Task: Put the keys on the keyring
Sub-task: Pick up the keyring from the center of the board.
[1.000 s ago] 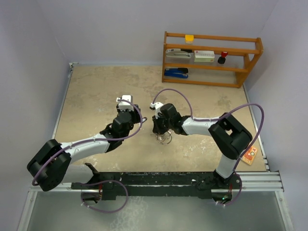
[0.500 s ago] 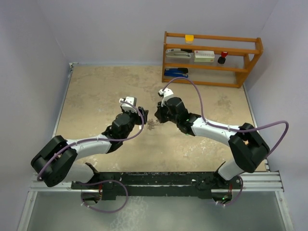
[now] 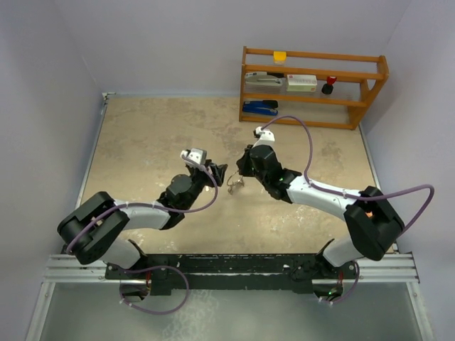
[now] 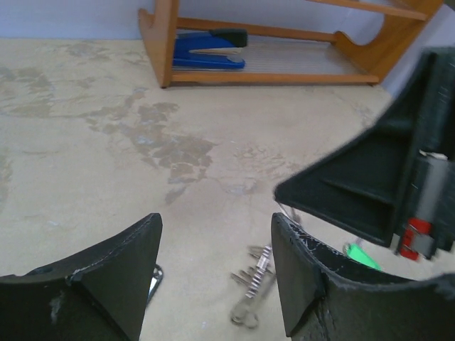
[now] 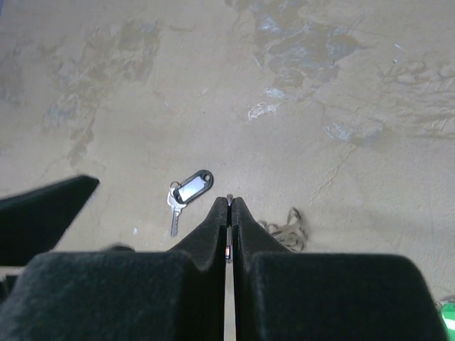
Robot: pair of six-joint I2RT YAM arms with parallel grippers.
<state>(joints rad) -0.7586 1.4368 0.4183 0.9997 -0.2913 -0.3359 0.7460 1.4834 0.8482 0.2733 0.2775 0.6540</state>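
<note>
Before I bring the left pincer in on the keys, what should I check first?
1. The left pincer is open: ok, its fingers stand well apart.
2. The bunch of keys lines up with that gap: ok, it shows between the fingers in the left wrist view.
3. The right pincer is shut: ok, fingertips pressed together.
4. It grips the keyring: cannot tell, only a thin sliver shows between its fingers.
5. All keys gathered: not ok, a tagged key lies alone on the table.
6. Room between the pincers: ok, close but apart in the top view.
</note>
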